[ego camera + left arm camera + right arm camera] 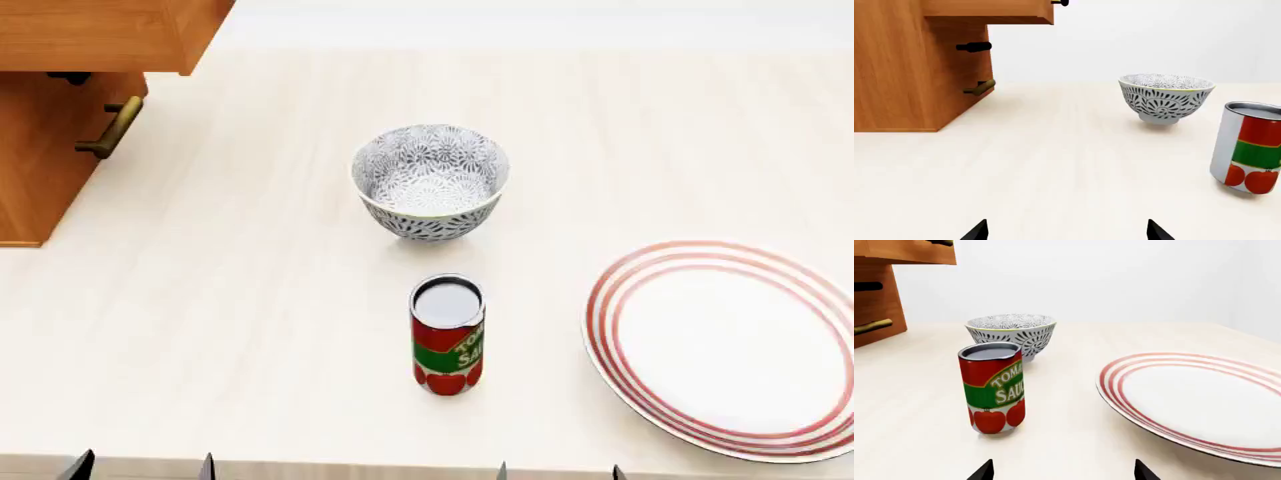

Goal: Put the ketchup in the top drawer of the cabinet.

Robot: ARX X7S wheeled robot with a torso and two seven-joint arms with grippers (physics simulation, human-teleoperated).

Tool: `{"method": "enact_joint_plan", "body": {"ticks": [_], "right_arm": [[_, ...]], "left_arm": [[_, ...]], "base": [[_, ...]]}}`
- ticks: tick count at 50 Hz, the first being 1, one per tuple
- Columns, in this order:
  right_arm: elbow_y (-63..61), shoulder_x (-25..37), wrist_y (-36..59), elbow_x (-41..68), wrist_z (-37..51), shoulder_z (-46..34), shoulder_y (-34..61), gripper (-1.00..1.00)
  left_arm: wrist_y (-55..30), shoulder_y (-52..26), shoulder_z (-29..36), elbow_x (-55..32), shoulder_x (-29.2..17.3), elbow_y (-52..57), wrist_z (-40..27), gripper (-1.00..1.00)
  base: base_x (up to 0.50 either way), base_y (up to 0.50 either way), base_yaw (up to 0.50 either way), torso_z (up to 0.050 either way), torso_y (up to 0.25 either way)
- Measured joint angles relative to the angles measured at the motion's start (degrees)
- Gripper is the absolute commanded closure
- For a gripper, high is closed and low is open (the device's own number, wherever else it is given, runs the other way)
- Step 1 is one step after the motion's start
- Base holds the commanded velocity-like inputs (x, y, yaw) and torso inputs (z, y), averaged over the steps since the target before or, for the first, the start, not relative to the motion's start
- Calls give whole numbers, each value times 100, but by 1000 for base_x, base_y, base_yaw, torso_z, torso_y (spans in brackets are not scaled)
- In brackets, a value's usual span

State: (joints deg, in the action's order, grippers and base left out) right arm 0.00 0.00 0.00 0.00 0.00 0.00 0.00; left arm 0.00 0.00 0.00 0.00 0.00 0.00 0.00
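The ketchup can (pixel 447 336) stands upright on the table in front of the bowl; it also shows in the left wrist view (pixel 1247 148) and the right wrist view (pixel 992 387). The cabinet (pixel 40 150) stands at the far left, its top drawer (pixel 100 35) pulled out over the lower drawer front. My left gripper (pixel 142 466) is open and empty at the table's near edge, left of the can. My right gripper (pixel 558 470) is open and empty at the near edge, just right of the can. Only the fingertips show.
A patterned grey bowl (pixel 430 180) sits behind the can. A white plate with red rings (pixel 731 345) lies at the right. The lower drawer's brass handle (pixel 112 130) sticks out from the cabinet front.
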Motion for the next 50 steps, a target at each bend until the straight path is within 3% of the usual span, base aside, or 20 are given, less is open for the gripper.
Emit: {"method": "enact_joint_plan", "body": {"ticks": [8, 40, 50], "right_arm": [[-297, 99, 222, 75, 122, -97, -22, -100], [-3246, 611, 2398, 358, 468, -332, 411, -100], [-3484, 681, 2527, 493, 492, -354, 421, -100]], "left_arm": [[-166, 48, 110, -79, -101, 281, -115, -100], [-2174, -77, 178, -407, -604, 3549, -590, -100], [-2360, -111, 170, -494, -685, 3838, -679, -100]], "base": [[0, 0, 0, 0, 0], [3, 0, 0, 0, 0], [414, 0, 0, 0, 0]]}}
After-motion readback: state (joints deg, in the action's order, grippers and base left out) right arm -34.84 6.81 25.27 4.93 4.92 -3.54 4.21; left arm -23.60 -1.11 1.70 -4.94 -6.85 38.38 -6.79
